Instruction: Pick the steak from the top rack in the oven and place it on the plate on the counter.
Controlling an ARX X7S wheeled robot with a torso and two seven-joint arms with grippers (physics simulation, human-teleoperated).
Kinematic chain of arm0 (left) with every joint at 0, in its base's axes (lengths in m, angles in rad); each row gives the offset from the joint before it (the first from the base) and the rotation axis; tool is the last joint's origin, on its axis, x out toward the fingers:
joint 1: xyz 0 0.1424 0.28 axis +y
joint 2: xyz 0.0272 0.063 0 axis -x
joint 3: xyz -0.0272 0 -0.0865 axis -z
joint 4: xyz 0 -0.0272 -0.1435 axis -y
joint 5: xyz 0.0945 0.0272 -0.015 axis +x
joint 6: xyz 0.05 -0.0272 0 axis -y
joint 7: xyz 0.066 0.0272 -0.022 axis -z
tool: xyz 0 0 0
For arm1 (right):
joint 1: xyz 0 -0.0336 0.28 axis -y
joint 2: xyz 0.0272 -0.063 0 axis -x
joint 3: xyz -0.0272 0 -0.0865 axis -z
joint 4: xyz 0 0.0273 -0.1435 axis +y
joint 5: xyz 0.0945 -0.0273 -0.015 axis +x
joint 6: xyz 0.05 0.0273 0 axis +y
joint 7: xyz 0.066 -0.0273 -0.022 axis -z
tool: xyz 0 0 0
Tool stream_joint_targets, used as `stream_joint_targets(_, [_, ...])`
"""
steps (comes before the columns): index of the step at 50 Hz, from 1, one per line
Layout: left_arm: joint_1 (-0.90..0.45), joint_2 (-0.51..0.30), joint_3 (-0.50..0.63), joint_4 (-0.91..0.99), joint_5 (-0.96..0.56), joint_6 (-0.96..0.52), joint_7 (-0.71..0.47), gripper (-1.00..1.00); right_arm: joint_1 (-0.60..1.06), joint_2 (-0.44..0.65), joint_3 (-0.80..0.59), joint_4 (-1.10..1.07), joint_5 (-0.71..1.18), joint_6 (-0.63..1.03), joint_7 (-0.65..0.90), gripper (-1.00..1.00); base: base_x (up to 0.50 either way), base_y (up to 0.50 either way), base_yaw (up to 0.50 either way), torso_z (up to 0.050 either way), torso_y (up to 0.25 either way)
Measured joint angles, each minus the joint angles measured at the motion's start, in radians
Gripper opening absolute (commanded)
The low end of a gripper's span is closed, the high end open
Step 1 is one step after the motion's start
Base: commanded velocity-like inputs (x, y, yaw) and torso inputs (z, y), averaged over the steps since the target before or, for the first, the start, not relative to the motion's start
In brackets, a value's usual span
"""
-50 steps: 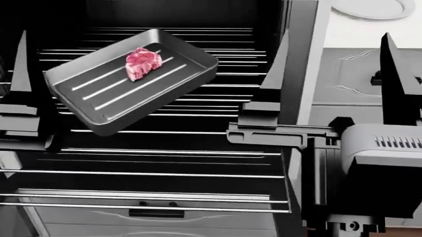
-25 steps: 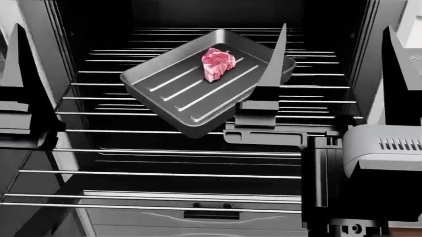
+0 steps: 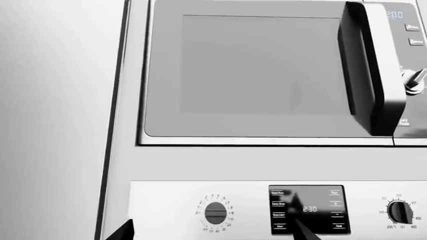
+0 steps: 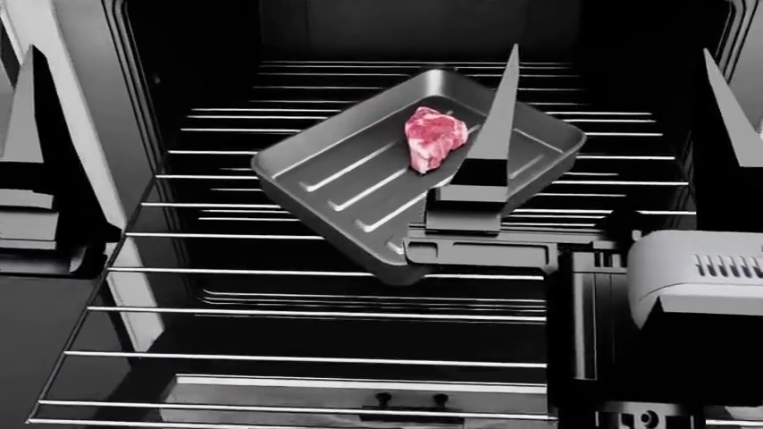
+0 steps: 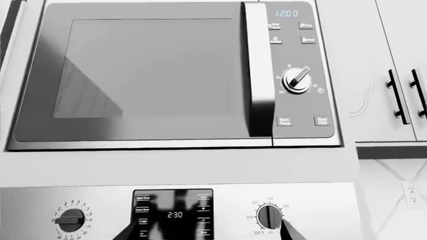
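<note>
While the steak (image 4: 435,137) lies untouched in the dark ridged baking tray (image 4: 357,192), which sits skewed on the wire racks inside the oven (image 4: 179,54), neither arm has reached it. In the head view the right gripper (image 4: 614,107) stands spread wide, one tall finger rising in front of the tray's right side and the other far off at the frame's right edge, with nothing between them. Only one finger of the left gripper (image 4: 24,116) shows at the left edge, so I cannot tell how that one stands. Both wrist cameras look up at the microwave (image 5: 143,75) and the oven's control panel (image 5: 173,215), not at the meat. Judging by its look, the steak is a small, light, soft slab with a damp, slippery surface and an irregular edge; it will probably sag and could slide if pinched at a thin corner. A better hold seems to be across its thick middle, fingers closing on opposite long sides from above, low enough to bite without scraping the tray's ridges. Squeezing gently but fully should matter, since soft meat gives. The plate and counter are not in view now.
</note>
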Motion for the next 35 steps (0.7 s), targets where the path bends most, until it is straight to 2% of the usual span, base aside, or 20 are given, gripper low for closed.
stream_joint_targets(11, [0.002, -0.008, 0.008, -0.004, -0.014, 0.009, -0.014, 1.0, -0.004, 0.009, -0.006, 0.008, 0.009, -0.002, 0.009, 1.0, 0.5, 0.0, 0.0, 0.0, 0.0])
stream_joint_targets(25, [0.002, -0.017, 0.016, -0.002, -0.031, 0.011, -0.033, 1.0, -0.007, 0.013, -0.001, 0.013, 0.028, 0.0, 0.025, 1.0, 0.0, 0.0, 0.0, 0.0, 0.0])
stream_joint_targets(31, [0.0, -0.02, 0.019, 0.001, -0.038, 0.01, -0.042, 1.0, -0.005, 0.018, -0.004, 0.01, 0.034, 0.005, 0.03, 1.0, 0.47, -0.11, 0.0, 0.0, 0.0])
stream_joint_targets(35, [-0.001, -0.023, 0.021, 0.002, -0.043, 0.009, -0.047, 1.0, -0.003, 0.02, -0.003, 0.01, 0.038, 0.005, 0.033, 1.0, 0.0, 0.0, 0.0, 0.0, 0.0])
